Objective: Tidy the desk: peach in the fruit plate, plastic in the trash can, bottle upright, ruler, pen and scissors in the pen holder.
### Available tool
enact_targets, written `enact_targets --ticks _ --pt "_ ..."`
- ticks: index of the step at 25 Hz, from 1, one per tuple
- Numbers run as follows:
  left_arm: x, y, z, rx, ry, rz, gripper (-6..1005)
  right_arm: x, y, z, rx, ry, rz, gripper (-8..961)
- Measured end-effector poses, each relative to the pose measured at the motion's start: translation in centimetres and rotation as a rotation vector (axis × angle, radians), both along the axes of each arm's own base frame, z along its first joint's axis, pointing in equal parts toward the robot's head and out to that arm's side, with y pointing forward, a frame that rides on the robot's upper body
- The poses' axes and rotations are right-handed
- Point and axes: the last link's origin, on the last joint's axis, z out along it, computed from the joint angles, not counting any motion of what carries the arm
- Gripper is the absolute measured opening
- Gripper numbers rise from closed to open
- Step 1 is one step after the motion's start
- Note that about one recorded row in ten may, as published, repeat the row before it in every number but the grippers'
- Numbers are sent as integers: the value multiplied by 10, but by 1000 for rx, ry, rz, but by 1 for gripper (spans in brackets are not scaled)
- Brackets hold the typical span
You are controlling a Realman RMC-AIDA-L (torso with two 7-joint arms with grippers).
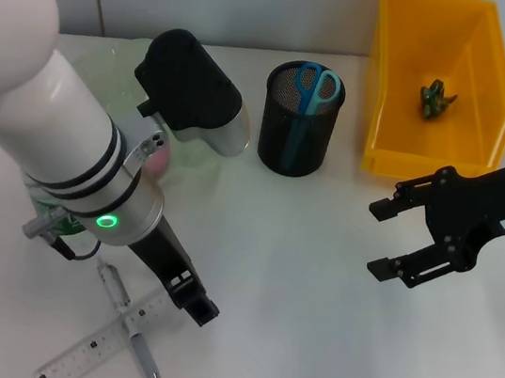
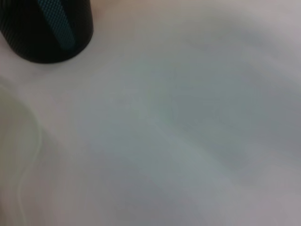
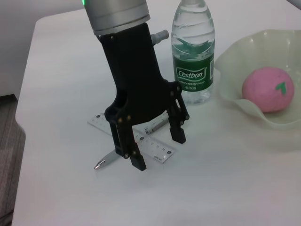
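Left gripper: fingers apart over clear ruler and pen.
Right gripper: fingers apart.
Holder: black mesh cylinder.
Desk: smooth white.

The black left gripper and its white arm are hiding most of the pink peach and the clear green-labelled bottle in the head view. Beneath that gripper, the transparent ruler and silver pen are lying partly covered. The left wrist view is showing only blur beyond the black mesh pen holder and the edge of the pale green fruit plate.
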Motion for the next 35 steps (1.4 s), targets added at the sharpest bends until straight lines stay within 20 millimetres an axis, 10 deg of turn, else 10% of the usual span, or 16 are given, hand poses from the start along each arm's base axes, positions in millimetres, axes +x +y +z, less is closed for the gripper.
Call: enact_targets --ticks 35 --pt "-17 2 -10 8 49 -2 673 -1 4 -4 8 -31 -3 788"
